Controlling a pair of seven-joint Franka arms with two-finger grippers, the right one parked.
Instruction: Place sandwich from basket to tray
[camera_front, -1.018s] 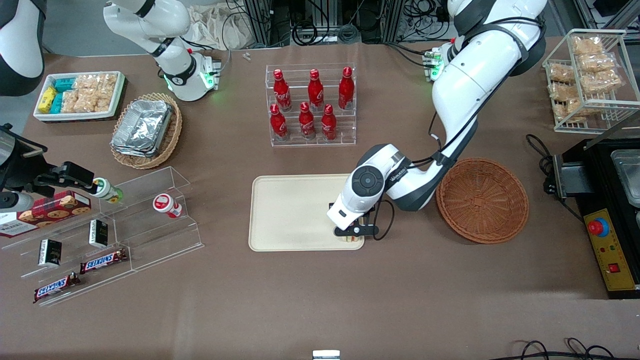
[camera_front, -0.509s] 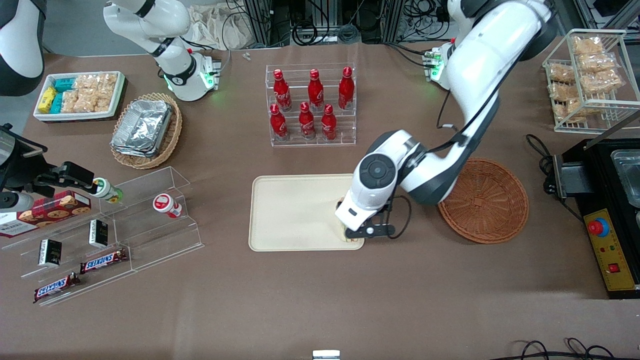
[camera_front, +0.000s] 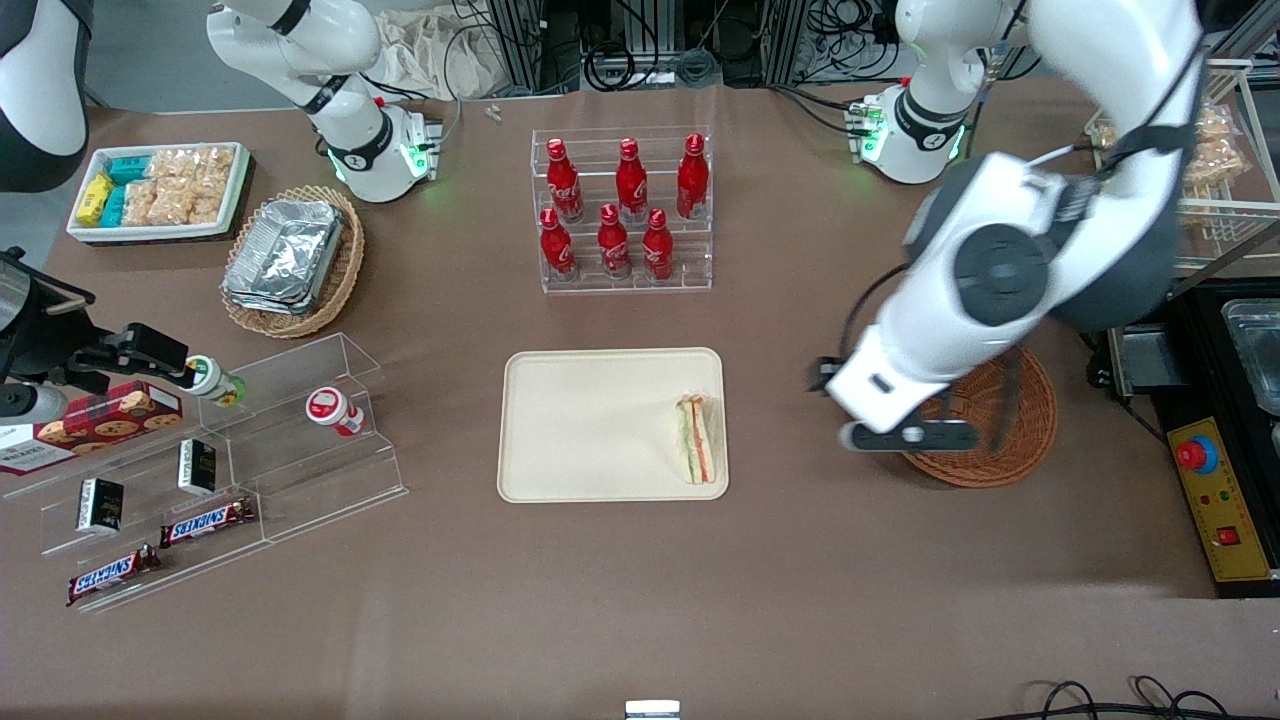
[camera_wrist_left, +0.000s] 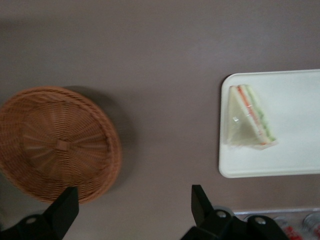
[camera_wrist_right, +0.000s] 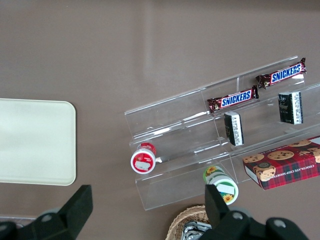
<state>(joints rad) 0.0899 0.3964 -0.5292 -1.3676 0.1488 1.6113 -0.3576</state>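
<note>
The sandwich (camera_front: 698, 439) is lying flat on the cream tray (camera_front: 590, 425), tucked into the tray corner nearest the working arm's end of the worktop (camera_front: 640, 590) and nearest the front camera. Its striped filling edge runs along the tray's short rim, roughly a 12-to-6 line in the front view. In the wrist view you can see the clear wrap on the sandwich (camera_wrist_left: 249, 119) and the green and orange-red layers, with the tray (camera_wrist_left: 290, 160) bare around it.

The jaws (camera_front: 893, 437) are wide apart and hold nothing. They hang in the air above the rim of the reddish-brown wicker basket (camera_front: 1000, 440), at about the basket's 9 o'clock edge, well apart from the sandwich. In the wrist view both dark fingertips (camera_wrist_left: 200, 200) show with bare brown worktop between them, the basket (camera_wrist_left: 55, 142) to one side and the tray to the other. The basket has nothing in it.

From the tray, the rack of red cola bottles (camera_front: 622, 205) sits at about 12 o'clock in the front view, farther from the camera.
</note>
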